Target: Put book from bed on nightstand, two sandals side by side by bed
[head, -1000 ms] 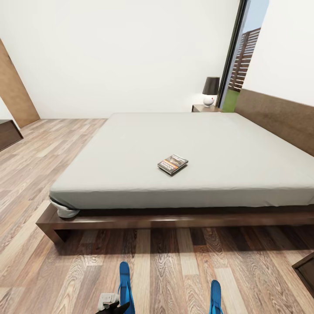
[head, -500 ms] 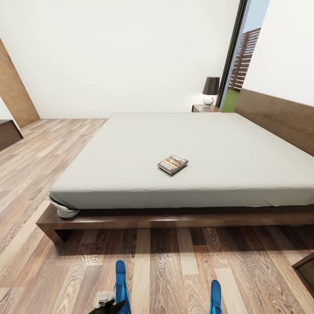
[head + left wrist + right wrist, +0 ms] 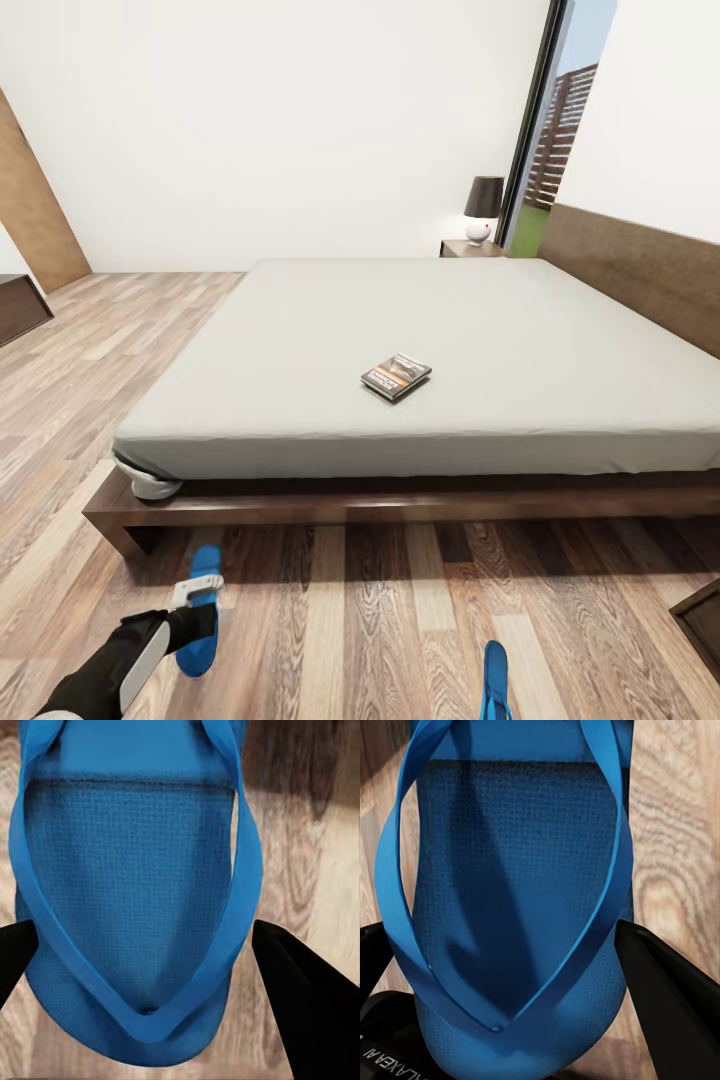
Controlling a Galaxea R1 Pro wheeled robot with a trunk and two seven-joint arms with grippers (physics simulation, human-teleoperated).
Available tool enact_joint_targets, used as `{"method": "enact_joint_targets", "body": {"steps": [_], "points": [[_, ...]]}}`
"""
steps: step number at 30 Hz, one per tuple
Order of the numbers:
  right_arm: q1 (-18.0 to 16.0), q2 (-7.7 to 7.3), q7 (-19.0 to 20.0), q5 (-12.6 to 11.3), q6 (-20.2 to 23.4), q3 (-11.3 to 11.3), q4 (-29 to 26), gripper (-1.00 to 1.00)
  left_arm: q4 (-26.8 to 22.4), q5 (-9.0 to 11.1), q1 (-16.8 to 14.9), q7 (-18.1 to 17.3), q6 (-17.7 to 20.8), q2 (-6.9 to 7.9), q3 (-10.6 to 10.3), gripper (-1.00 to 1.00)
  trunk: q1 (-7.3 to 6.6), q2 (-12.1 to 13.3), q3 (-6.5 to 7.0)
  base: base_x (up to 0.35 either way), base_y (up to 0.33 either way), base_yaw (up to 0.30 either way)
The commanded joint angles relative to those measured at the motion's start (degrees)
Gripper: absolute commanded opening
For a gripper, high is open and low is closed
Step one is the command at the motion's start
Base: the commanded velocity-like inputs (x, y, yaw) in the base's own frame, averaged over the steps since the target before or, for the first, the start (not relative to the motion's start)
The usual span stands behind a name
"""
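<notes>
beside the bed [image 3: 420, 330], each tool clenches a sandal: left tool [image 3: 200, 600], right tool [image 3: 510, 982].

I'm seeing my left arm [image 3: 110, 665] showing as a rounded black shell with a white panel along its side, ending in a pale grey block at the wrist. Through the left wrist camera, my left jaws are appearing as two plain black wedges, matte and unmarked. My right jaws are looking the same, black and tapered, with small white lettering printed on the black housing behind them.
</notes>
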Motion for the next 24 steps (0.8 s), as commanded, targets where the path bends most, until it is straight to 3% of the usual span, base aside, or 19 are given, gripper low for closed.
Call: {"method": "enact_joint_targets", "body": {"steps": [1,5,9,10,12,16,17,19,21,24], "points": [[0.0,-0.04,0.2,0.1,0.0,-0.3,0.0,-1.00,-0.4,0.1,-0.3,1.4,0.9,-0.05,-0.2,-1.00,-0.01,0.0,-0.05,0.000,0.000,0.000],[0.0,-0.38,0.3,0.1,0.1,-0.4,0.0,-1.00,-1.4,0.0,-0.7,10.0,3.1,-0.24,-0.4,-1.00,-0.01,0.0,-0.05,0.000,0.000,0.000],[0.0,-1.06,1.0,0.0,0.8,-0.7,-0.1,-1.00,-1.5,-0.5,-0.7,12.3,3.6,-0.19,-0.6,-1.00,-0.01,0.0,-0.05,0.000,0.000,0.000],[0.0,-2.03,1.1,0.0,1.2,-0.9,-0.2,-1.00,-1.5,-1.0,-0.7,12.5,3.7,-0.20,-0.6,-1.00,-0.01,0.0,-0.05,0.000,0.000,0.000],[0.0,-5.53,1.3,-0.1,4.4,-1.1,-0.9,-1.00,-1.5,-2.9,-0.7,12.6,3.7,-0.22,-0.9,-1.00,-0.01,0.0,-0.05,0.000,0.000,0.000],[-0.2,-8.15,1.4,-0.8,16.9,-1.2,-8.3,-1.00,-1.4,-4.1,-0.7,12.7,3.7,-1.06,-1.5,-1.00,-0.01,0.0,-0.05,0.000,0.000,0.000],[-0.2,-8.47,1.3,-2.4,23.1,-1.2,-13.6,-1.00,-1.4,-4.2,-0.7,12.7,3.7,-1.63,-1.8,-1.00,-0.01,0.0,-0.05,0.000,0.000,0.000],[-0.2,-8.65,1.3,-6.1,31.5,-1.2,-19.9,-1.00,-1.4,-4.3,-0.7,12.7,3.7,-2.00,-2.0,-1.00,-0.01,0.0,-0.05,0.000,0.000,0.000],[-0.2,-8.77,1.3,-11.7,39.8,-1.2,-25.3,-1.00,-1.3,-4.3,-0.7,12.7,3.8,-2.17,-2.1,-1.00,-0.01,0.0,-0.05,0.000,0.000,0.000],[-0.2,-9.49,1.3,-16.9,44.8,-1.3,-28.7,-1.00,-1.3,-4.4,-0.7,12.7,3.8,-2.30,-2.1,-1.00,-0.01,0.0,-0.05,0.000,0.000,0.000]]}}
